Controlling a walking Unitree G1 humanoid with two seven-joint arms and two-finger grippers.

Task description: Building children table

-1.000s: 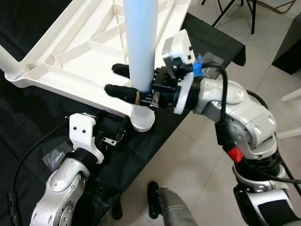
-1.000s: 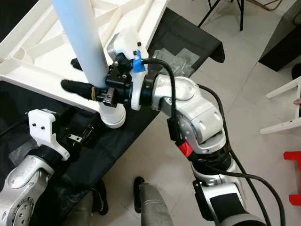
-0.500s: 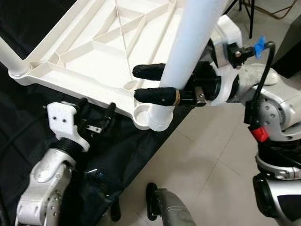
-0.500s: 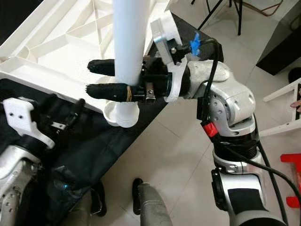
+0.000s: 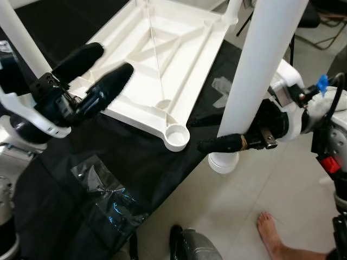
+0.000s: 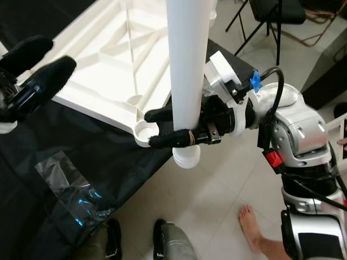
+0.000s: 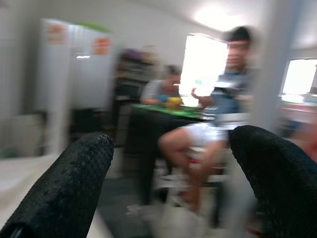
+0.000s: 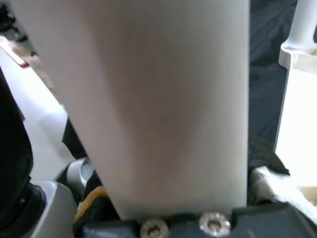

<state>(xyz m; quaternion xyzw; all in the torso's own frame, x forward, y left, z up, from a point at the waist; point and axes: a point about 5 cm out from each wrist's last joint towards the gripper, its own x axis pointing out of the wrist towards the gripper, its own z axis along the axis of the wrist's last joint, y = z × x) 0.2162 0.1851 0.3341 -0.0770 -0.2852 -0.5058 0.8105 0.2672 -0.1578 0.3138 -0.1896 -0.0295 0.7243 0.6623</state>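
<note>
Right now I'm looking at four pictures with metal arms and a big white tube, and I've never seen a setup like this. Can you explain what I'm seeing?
This is a humanoid robot assembling a children's table. Two pictures come from the cameras in its head, looking down; the other two come from cameras on its wrists. The white tabletop lies upside down on a black cloth, with an empty round socket at its near corner. The right gripper has its black fingers closed around a white table leg, held upright just off that corner, above the floor. The left gripper hangs open over the tabletop, holding nothing. Its wrist view is blurred and shows people in the room. A person's bare foot stands nearby.
</note>
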